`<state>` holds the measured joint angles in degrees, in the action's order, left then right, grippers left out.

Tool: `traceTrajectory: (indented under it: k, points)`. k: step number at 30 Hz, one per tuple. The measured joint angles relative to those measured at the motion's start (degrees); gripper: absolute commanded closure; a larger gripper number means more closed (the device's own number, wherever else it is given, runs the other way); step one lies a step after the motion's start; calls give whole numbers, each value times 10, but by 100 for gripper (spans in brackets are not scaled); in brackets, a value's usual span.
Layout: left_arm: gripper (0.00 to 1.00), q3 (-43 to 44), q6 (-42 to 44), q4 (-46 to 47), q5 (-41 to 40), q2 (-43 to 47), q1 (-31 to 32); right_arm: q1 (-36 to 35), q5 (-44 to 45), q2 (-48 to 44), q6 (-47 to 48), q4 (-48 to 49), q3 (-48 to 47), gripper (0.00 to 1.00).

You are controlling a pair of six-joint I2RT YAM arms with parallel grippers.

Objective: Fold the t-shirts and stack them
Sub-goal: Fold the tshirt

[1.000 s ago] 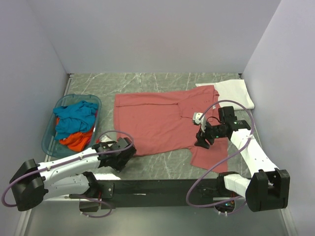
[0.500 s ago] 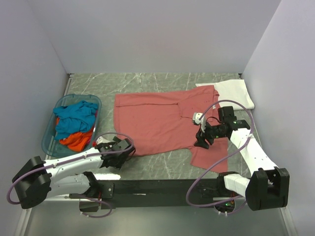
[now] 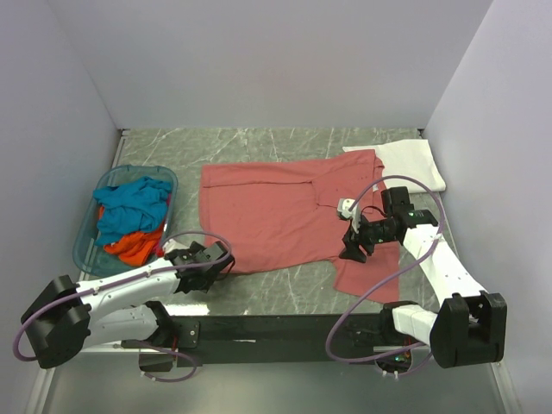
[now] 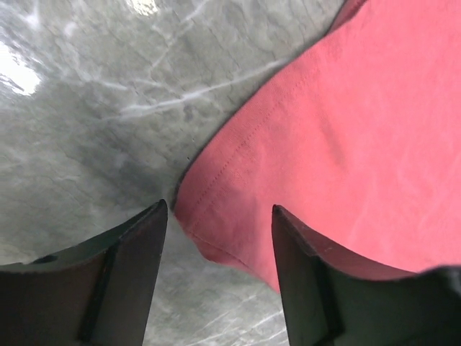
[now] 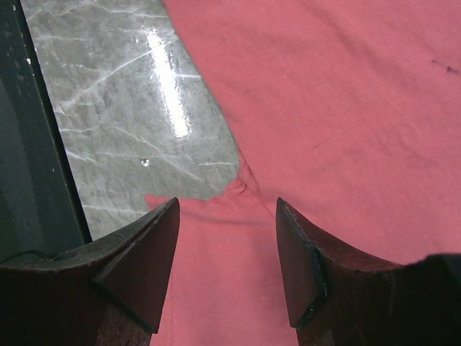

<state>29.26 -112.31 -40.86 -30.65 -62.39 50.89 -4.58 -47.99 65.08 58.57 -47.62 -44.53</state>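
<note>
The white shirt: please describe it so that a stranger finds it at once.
Look at the grey marble table, at its far right corner. There the white shirt lies beside the spread red shirt. It alone is white.

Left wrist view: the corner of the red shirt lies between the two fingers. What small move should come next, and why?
Probably close the left hand on the dusty-red shirt. The shirt's hem corner lies between the open jaws, flat on the table, and is not yet pinched. A grip there is likely needed to start the fold.
</note>
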Motion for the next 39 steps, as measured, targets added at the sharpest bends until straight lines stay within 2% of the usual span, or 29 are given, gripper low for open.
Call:
traceTrajectory:
  k: [3, 4, 7, 14, 17, 20, 24, 31, 39]
  points:
    - [47, 0, 0, -9, -5, 0, -2, 0, -1, 0, 1, -1, 0, 37]
    - [55, 0, -1, -12, -8, 0, -2, 0, -2, 0, 1, -1, 0, 37]
    - [63, 0, 0, -26, -14, 8, -5, 1, -3, 0, 4, -3, 0, 37]
    - [63, 0, -1, -38, -28, 26, -23, 2, -8, 0, 9, -10, 0, 37]
    - [54, 0, 3, -41, -27, 27, -26, 4, -9, 0, 10, -12, 0, 37]
    - [48, 4, 5, -56, -15, 31, -26, 6, -10, 0, 11, -13, 0, 37]
    - [52, 12, 4, -83, 10, 45, -26, 7, -12, 1, 12, -13, 0, 37]
    - [66, 12, -8, -94, 55, 66, -27, 10, -13, 8, 12, -14, 0, 37]
    - [64, 12, -12, -89, 66, 12, -27, 18, -16, 8, 15, -18, 0, 37]
